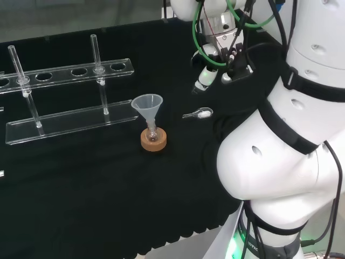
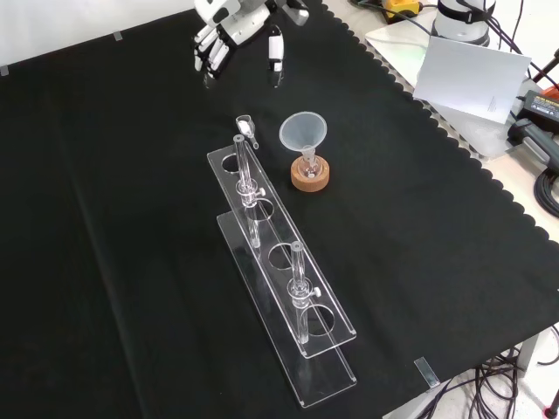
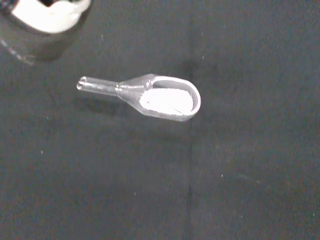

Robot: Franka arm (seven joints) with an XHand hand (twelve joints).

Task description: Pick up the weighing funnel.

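On the black cloth-covered surface (image 1: 97, 178), a small clear weighing funnel shaped like a scoop with a short tubular stem (image 1: 198, 114) lies flat, touched by nothing. The wrist view shows it closely (image 3: 150, 97): a narrow open-ended stem widens into a rounded, open-topped bowl with a thick glassy rim, and a patch of white powder (image 3: 167, 100) sits inside the bowl. In the head view its stem points left towards a large clear cone-shaped funnel (image 1: 147, 105), which stands mouth up with its stem in a small flask (image 1: 153, 135) on a round cork ring (image 1: 153, 141); the weighing funnel lies apart from them, to their right. In the front view it lies (image 2: 247, 128) just beside the far end of a long clear acrylic rack (image 2: 279, 271), to the left of the big funnel (image 2: 303, 133) and its cork ring (image 2: 310, 176). Two clear upright posts hold up the rack's top plate, and its round holes are empty. The black and white hand (image 2: 229, 33) hangs above the cloth, well clear of the weighing funnel, its fingers (image 2: 210, 54) straight, spread and pointing downward, holding nothing. In the head view the hand (image 1: 206, 75) is above and slightly right of the weighing funnel, to the left of the white arm (image 1: 291, 135).
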